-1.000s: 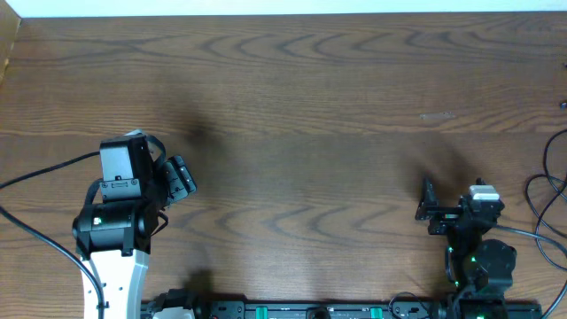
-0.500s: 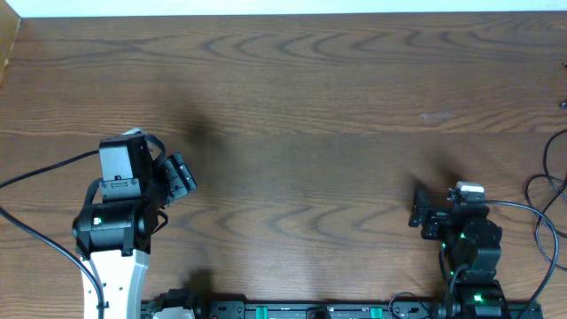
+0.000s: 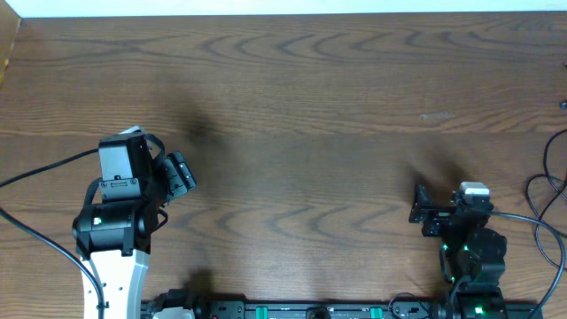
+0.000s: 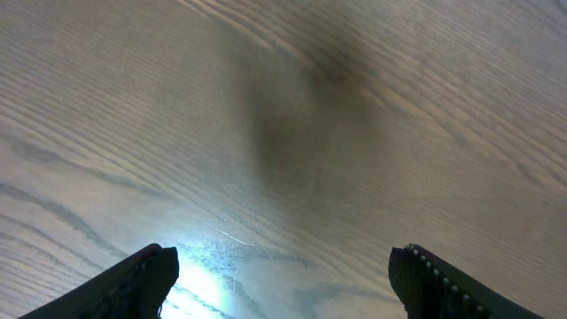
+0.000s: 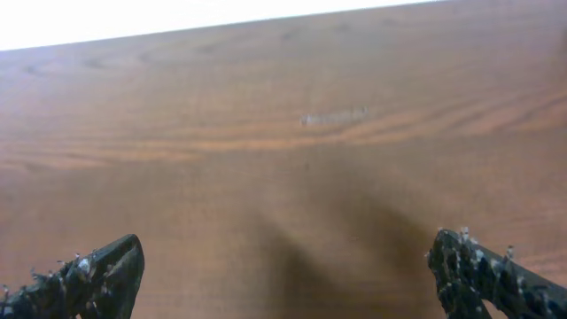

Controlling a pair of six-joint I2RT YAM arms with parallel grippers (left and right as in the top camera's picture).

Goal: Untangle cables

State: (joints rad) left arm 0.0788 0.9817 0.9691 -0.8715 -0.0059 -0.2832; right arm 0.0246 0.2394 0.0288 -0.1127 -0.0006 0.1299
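Thin black cables curl along the table's far right edge in the overhead view, partly cut off by the frame. No white cable shows. My left gripper is at the left of the table, far from them. It is open over bare wood in the left wrist view. My right gripper stands open near the front right, to the left of the cables. Its fingertips are wide apart, with nothing between them.
A thick black lead runs from the left arm off the table's left edge. Another lead trails right from the right arm. A dark rail lines the front edge. A pale scuff marks the wood.
The right arm has shifted slightly left and toward the front edge, its gripper still open. The left arm has not moved.
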